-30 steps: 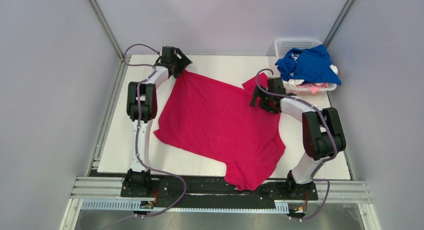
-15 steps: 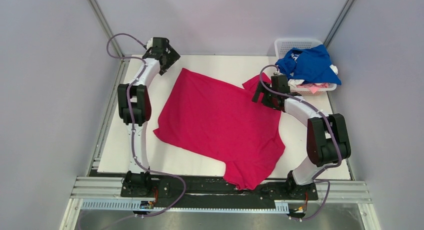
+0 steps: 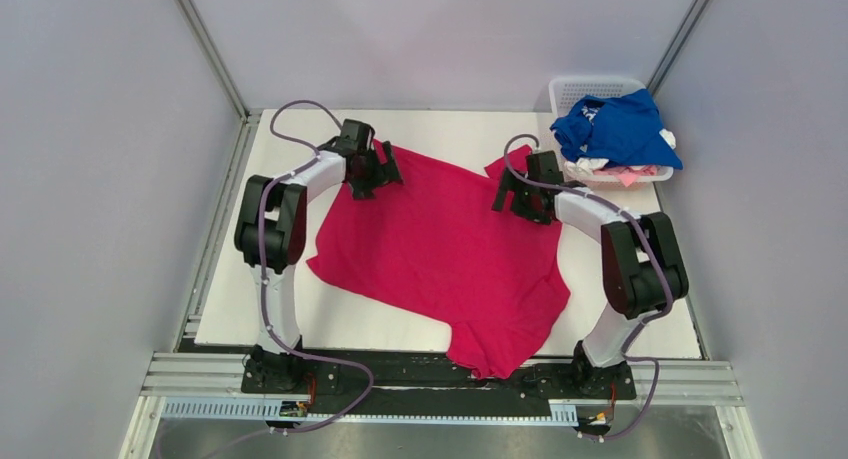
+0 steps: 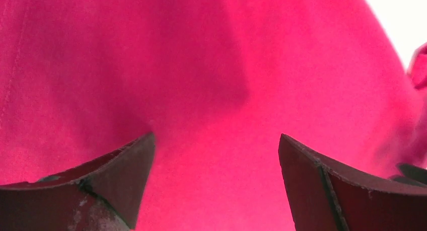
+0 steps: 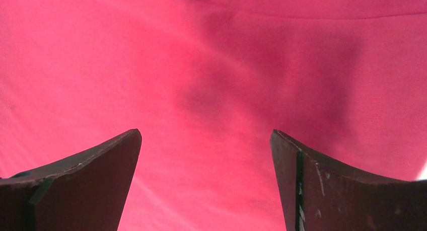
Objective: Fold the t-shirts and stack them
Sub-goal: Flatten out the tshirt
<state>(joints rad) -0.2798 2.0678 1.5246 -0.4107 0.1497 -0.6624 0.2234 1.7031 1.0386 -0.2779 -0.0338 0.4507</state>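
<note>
A magenta-red t-shirt (image 3: 440,249) lies spread flat on the white table (image 3: 250,289), its near end hanging over the front edge. My left gripper (image 3: 385,169) is open above the shirt's far-left part. In the left wrist view the gripper (image 4: 216,136) has only red cloth (image 4: 201,65) beneath its spread fingers. My right gripper (image 3: 510,194) is open over the far-right part, beside a folded-up sleeve (image 3: 510,164). In the right wrist view that gripper (image 5: 205,132) holds nothing, with red cloth (image 5: 151,55) below. A royal blue t-shirt (image 3: 615,127) tops the pile at the back right.
A white lattice basket (image 3: 590,82) stands in the far right corner, with white cloth (image 3: 590,165) and pale pink cloth (image 3: 628,176) under the blue shirt. Grey walls close in on both sides. A metal rail (image 3: 440,379) with the arm bases runs along the near edge.
The left gripper let go at the shirt's far-left corner, swung out to the far left, then came back over the shirt. The right gripper shifted only slightly. The shirt lies the same.
</note>
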